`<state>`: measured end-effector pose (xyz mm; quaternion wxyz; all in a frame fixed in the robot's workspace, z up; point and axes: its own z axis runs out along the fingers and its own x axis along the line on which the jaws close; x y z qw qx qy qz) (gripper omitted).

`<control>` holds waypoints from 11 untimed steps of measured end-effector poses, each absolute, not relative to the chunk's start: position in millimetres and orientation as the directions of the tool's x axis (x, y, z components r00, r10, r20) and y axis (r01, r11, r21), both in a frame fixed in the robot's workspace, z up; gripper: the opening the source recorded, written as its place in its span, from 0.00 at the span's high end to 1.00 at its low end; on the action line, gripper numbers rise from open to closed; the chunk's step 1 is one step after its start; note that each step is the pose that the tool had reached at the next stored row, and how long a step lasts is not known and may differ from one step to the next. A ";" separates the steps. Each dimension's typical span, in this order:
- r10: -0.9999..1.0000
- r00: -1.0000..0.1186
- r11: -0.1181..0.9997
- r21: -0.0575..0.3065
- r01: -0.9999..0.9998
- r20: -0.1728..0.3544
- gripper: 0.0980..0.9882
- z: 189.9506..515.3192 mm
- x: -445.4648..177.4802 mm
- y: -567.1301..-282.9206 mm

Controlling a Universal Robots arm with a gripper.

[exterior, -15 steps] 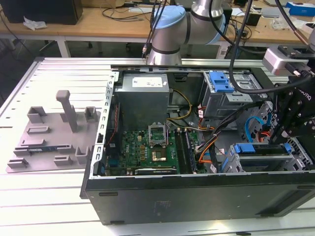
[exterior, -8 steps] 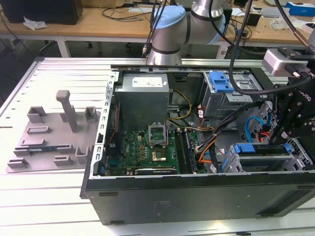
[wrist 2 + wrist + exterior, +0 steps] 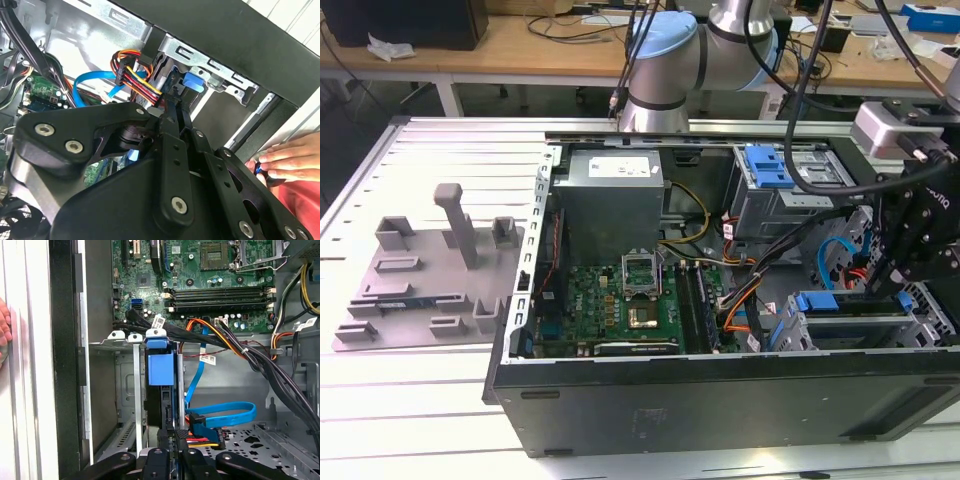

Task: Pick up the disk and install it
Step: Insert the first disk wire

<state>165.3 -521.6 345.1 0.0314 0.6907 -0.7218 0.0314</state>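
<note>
One arm, one gripper (image 3: 898, 272), working over the open case (image 3: 720, 405), which lies on its side on the slatted table (image 3: 410, 400).

- Exterior view: gripper hangs over the drive cage (image 3: 850, 325) at the case's end on the exterior view's right. Motherboard (image 3: 620, 310) sits mid-case, with the grey power supply (image 3: 610, 195) behind it. Grey fixture plate (image 3: 430, 290) with upright posts lies on the table, well apart on the exterior view's left, with a thin dark module in its holders.
- First wrist view: disk (image 3: 161, 365) stands edge-on in a slot of the cage (image 3: 125, 390), its blue carrier end toward the motherboard (image 3: 200, 270). The slots beside it, toward the case wall, are bare. Gripper (image 3: 170, 435) is in line with the disk; jaws drawn in narrow, pinching the disk's thin dark edge from both sides.
- Blue flat cable (image 3: 225, 412) loops just beside the disk, and a bundle of coloured wires (image 3: 220, 337) crosses between cage and motherboard.
- Second wrist view: black fingers (image 3: 175, 115) reach toward the disk's blue tab (image 3: 194, 82) at the cage mouth; the red-orange-yellow wires (image 3: 142, 82) run close alongside.
- A person's hand (image 3: 285, 160) is beyond the outer edge of the case, red sleeve (image 3: 300, 210) beside it.
</note>
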 end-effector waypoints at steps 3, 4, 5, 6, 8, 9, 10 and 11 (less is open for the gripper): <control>-0.995 -0.044 0.044 -0.002 -0.999 0.089 0.93 343.5 165.3 -521.6; -0.995 -0.044 0.044 -0.002 -0.999 0.089 0.93 343.1 165.3 -521.6; -0.995 -0.044 0.044 -0.002 -0.999 0.089 0.93 342.8 165.3 -521.6; -0.995 -0.044 0.044 -0.002 -0.999 0.088 0.93 342.2 165.4 -521.6; -0.995 -0.044 0.044 -0.002 -0.999 0.089 0.93 341.9 165.3 -521.6; -0.995 -0.044 0.044 -0.002 -0.999 0.089 0.93 341.5 165.3 -521.6; -0.995 -0.044 0.044 -0.002 -0.999 0.089 0.93 341.0 165.3 -521.6; -0.995 -0.044 0.044 -0.002 -0.999 0.089 0.93 340.3 165.3 -521.6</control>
